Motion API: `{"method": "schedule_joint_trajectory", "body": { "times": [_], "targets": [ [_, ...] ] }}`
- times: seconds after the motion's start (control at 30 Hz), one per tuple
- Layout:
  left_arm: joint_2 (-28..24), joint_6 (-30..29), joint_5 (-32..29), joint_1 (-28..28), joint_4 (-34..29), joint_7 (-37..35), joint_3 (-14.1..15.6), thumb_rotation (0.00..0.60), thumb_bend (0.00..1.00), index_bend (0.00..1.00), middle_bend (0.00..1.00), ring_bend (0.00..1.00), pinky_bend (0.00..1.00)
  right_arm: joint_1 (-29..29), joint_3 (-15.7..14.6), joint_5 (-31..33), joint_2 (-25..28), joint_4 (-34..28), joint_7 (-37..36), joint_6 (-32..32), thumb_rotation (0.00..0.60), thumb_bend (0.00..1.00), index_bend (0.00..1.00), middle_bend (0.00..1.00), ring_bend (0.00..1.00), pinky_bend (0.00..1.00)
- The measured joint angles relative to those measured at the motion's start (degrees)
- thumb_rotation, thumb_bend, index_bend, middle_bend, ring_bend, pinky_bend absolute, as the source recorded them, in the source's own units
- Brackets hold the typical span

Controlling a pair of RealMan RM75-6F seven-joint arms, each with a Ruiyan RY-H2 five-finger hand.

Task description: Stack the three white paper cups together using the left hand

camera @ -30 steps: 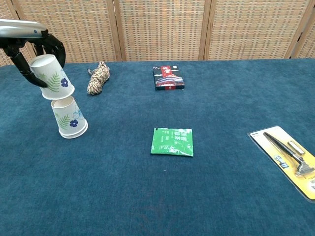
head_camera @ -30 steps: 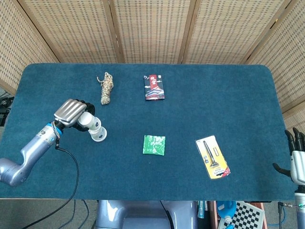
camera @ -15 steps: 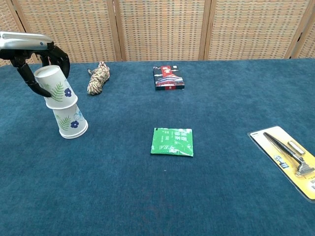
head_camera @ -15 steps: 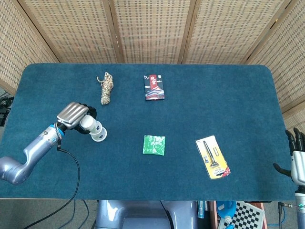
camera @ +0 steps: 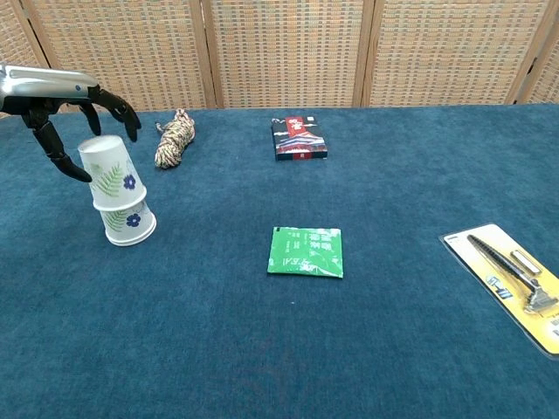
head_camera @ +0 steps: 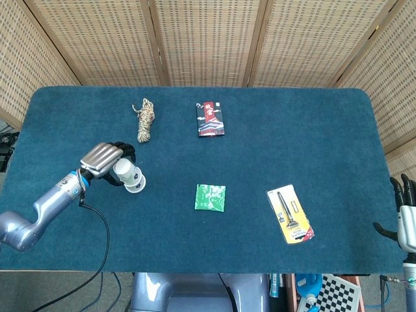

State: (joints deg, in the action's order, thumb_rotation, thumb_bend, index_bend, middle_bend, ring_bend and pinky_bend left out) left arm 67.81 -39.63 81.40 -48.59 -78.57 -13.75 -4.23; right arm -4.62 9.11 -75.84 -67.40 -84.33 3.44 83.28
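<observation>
White paper cups with a leaf and flower print stand upside down at the table's left. The upper cup sits pushed down over the lower cup; from above the stack shows as one. I can make out only two cups. My left hand is beside the upper cup. Its fingers are spread apart and grip nothing. My right hand hangs off the table's right end, fingers apart and empty.
A coil of rope lies just behind the cups. A dark packet is at the back middle, a green sachet in the centre, and a razor on a yellow card at the right. Blue cloth covers the table.
The left hand lowered the held cup onto the standing cup, pushing it down over it. Then its fingers spread and let go.
</observation>
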Motion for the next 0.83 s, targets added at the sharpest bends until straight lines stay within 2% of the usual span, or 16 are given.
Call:
{"method": "schedule_joint_trajectory", "body": {
  "times": [0.13, 0.37, 0.47, 0.63, 0.83],
  "targets": [
    [-0.9, -1.2, 1.3, 0.3, -0.5, -1.8, 0.1, 0.600, 0.12, 0.00, 0.00, 0.00, 0.00, 0.0, 0.0, 0.0, 0.0, 0.0, 0.1, 0.0, 0.600, 0.00, 0.02, 0.00, 0.00, 0.00],
    [-2.7, -7.8, 1.0, 3.6, -1.8, -0.4, 0.0, 0.600, 0.12, 0.00, 0.00, 0.00, 0.00, 0.1, -0.2, -0.6, 0.1, -0.4, 0.1, 0.4, 0.600, 0.00, 0.02, 0.00, 0.00, 0.00],
    [-3.1, -12.9, -1.5, 7.7, -3.0, 2.6, 0.1, 0.600, 0.12, 0.00, 0.00, 0.00, 0.00, 0.2, -0.4, -1.1, 0.4, -0.8, -0.4, 0.7, 0.600, 0.00, 0.02, 0.00, 0.00, 0.00],
    [-2.6, -23.6, -7.9, 17.7, -5.2, 9.4, 1.0, 0.600, 0.12, 0.00, 0.00, 0.00, 0.00, 0.3, -0.8, -2.1, 0.7, -1.3, -0.8, 0.9, 0.600, 0.00, 0.02, 0.00, 0.00, 0.00],
    [0.0, -35.5, -13.2, 27.5, -7.5, 18.0, 2.2, 0.600, 0.12, 0.00, 0.00, 0.00, 0.00, 0.5, -1.6, -4.0, 0.9, -2.5, -0.6, 1.7, 0.600, 0.00, 0.02, 0.00, 0.00, 0.00]
  ]
}}
